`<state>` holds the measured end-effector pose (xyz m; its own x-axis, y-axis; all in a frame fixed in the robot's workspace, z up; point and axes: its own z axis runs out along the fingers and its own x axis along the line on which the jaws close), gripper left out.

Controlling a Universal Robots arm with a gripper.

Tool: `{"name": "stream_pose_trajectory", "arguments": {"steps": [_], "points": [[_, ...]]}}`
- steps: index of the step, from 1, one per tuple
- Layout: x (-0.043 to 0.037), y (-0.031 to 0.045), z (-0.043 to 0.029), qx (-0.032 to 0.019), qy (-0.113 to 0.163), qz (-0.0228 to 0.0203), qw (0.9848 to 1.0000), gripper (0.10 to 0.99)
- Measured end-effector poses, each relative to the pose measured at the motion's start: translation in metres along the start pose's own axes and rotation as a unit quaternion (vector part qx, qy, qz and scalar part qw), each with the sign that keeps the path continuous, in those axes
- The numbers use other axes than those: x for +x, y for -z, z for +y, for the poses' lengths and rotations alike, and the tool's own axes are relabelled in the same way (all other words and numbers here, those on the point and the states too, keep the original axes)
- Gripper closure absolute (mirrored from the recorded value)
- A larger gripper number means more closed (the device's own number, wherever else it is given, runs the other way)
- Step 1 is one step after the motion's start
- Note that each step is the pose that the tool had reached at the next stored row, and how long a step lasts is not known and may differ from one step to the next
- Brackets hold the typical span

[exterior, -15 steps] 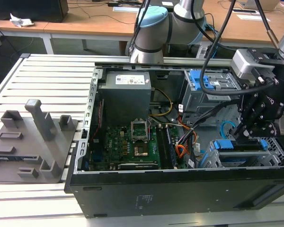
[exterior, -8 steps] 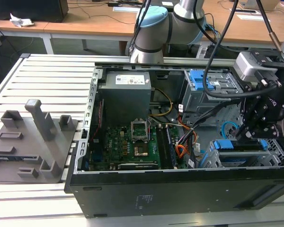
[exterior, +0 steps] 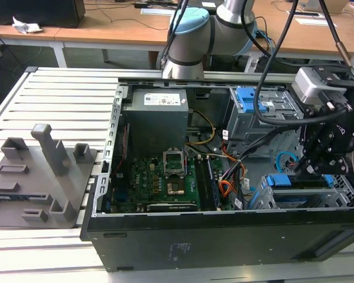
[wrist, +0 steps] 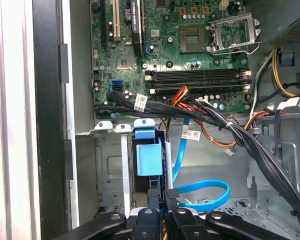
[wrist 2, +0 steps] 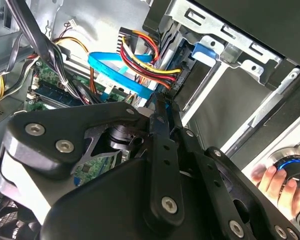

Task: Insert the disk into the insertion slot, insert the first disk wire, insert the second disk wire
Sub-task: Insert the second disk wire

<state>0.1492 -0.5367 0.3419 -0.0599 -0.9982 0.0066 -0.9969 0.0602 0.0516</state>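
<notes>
Second wrist view: the disk (exterior: 298, 181) is seated in the insertion slot (exterior: 265, 197), the first disk wire (wrist 2: 145, 62) plugged, the second disk wire (wrist 2: 120, 77) pinched by the gripper (wrist 2: 162, 97) at its plug.

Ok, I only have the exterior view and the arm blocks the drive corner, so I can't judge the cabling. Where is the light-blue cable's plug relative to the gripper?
Observer: In the first wrist view the second disk wire loops over the case floor, and its dark plug end lies right at the tip of the gripper.
Operator: And the red-orange bundle?
Observer: In the second wrist view the first disk wire runs to a dark plug just past the gripper tip. I cannot tell whether it is seated.
Operator: Is the drive in?
Observer: In the first wrist view the disk, seen by its blue frame, sits inside the insertion slot.
</notes>
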Motion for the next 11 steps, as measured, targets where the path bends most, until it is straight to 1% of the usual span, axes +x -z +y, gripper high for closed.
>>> {"name": "stream_pose_trajectory", "arguments": {"steps": [8, 11], "points": [[0.0007, -0.0044, -0.0006, 0.0, 0.005, 0.0008, 1.0, 0.925], [0.0007, -0.005, -0.0009, 0.0001, 0.005, 0.0002, 1.0, 0.925]]}}
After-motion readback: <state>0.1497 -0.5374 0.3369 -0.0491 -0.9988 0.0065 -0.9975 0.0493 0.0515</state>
